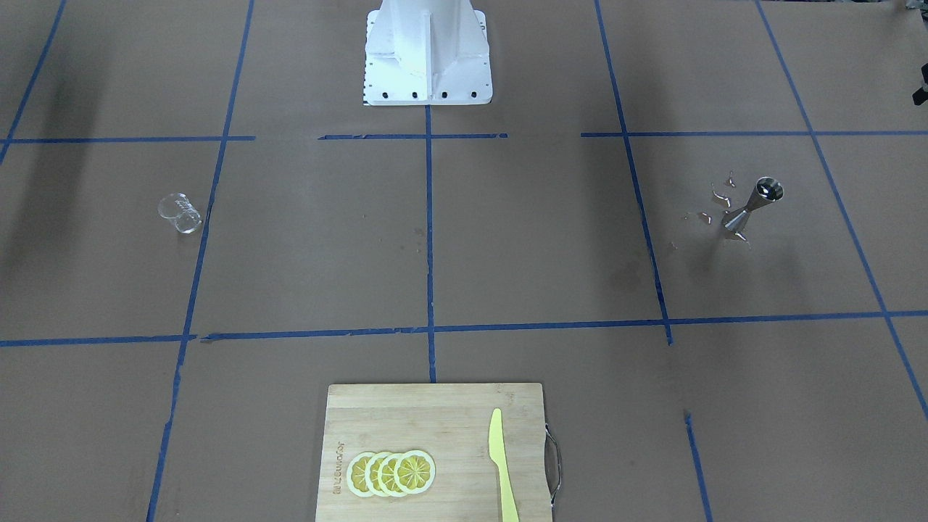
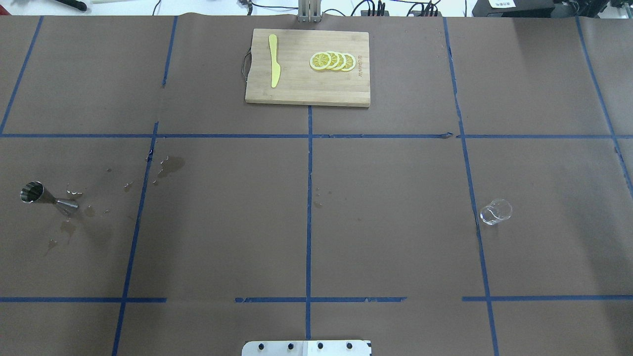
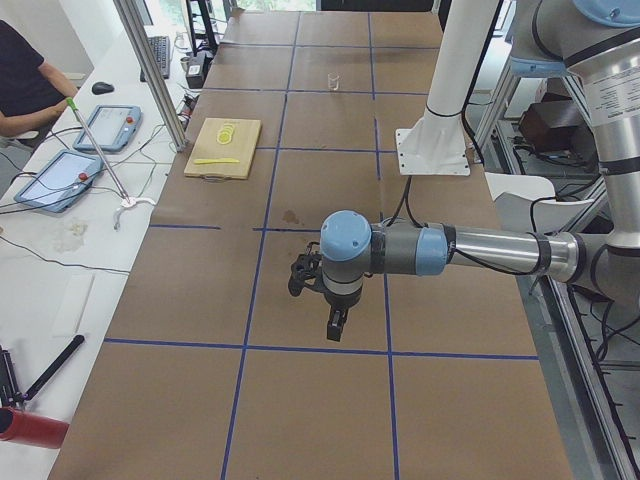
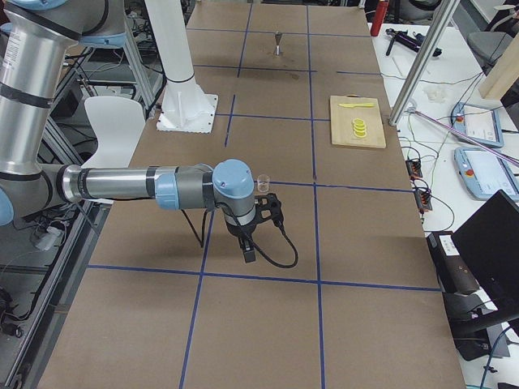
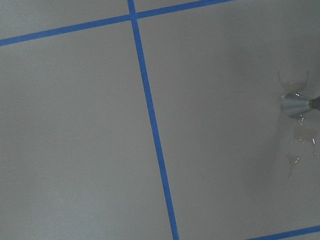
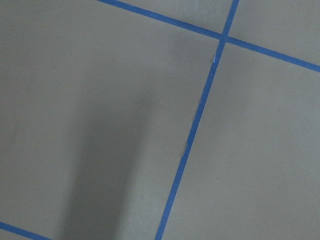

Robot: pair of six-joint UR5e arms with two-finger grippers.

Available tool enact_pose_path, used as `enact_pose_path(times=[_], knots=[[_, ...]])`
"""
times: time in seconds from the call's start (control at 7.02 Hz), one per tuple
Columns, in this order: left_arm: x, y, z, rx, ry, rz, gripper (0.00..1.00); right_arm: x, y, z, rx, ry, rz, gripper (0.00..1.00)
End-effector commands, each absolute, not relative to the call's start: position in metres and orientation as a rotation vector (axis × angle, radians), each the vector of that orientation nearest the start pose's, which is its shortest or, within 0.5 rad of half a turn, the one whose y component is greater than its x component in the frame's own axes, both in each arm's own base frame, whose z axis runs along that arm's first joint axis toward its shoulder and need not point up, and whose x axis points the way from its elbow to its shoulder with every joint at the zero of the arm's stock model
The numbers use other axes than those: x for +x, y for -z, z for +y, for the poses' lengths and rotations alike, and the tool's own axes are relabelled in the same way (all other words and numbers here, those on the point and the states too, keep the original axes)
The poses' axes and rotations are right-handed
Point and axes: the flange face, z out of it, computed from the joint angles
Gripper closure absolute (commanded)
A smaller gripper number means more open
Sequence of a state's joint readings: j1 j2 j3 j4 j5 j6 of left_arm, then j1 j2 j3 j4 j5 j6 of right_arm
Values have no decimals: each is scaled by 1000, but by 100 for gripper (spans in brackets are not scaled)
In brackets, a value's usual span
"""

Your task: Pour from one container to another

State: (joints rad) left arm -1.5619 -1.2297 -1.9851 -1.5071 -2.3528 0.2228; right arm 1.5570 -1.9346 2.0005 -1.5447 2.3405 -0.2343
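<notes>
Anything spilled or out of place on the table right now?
Yes. Droplets and damp stains lie around the steel jigger on the brown paper, which suggests a spill. The glass measuring cup stands upright, with no wet marks around it.

right arm [image 4: 122, 184]: silver tube, blue joint caps | cable [image 4: 285, 253]: black | base [image 1: 428, 72]: white, black screws

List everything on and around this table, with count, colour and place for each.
Glass measuring cup: one, clear, right side of the overhead view.
Jigger: one, shiny steel, standing at far left.
Spilled drops: several, wet, around and right of the jigger.
Cutting board: one, pale wood, far middle edge.
Lemon slices: four, yellow, overlapping on the board.
Knife: one, yellow, on the board beside the slices.
Tape lines: blue grid on the brown table.
Robot base: one, white.
Left gripper, right gripper: dark, above the table; open or shut unclear.
</notes>
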Motion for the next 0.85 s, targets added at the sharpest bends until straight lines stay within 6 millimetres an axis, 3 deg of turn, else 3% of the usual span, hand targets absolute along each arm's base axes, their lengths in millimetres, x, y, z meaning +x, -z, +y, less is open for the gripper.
enact_pose_path(times=[0.0,0.71], knots=[[-71,-614,-345,97,-218,773,0,60,-597,-347,170,270,-744,0],[-78,-608,-346,65,-177,777,0,64,-602,-347,160,266,-694,0]])
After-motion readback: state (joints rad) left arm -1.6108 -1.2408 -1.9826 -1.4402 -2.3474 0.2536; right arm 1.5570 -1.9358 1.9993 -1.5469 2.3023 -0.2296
